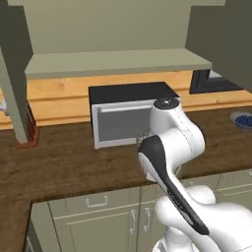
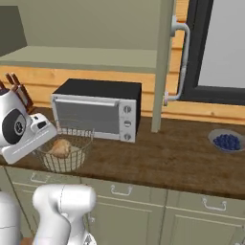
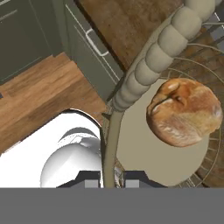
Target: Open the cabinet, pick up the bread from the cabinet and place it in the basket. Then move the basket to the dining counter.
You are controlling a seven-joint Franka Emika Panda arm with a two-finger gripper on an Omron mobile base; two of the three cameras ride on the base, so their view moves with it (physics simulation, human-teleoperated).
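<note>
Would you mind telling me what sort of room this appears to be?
Most likely a home kitchen: a toaster oven on a wooden worktop, sage cabinet drawers below, and a bread in a wire basket.

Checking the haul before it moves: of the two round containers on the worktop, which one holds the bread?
The cream wire basket in front of the toaster oven, with the golden bun on its base. The small dish far right holds blue berries.
</note>
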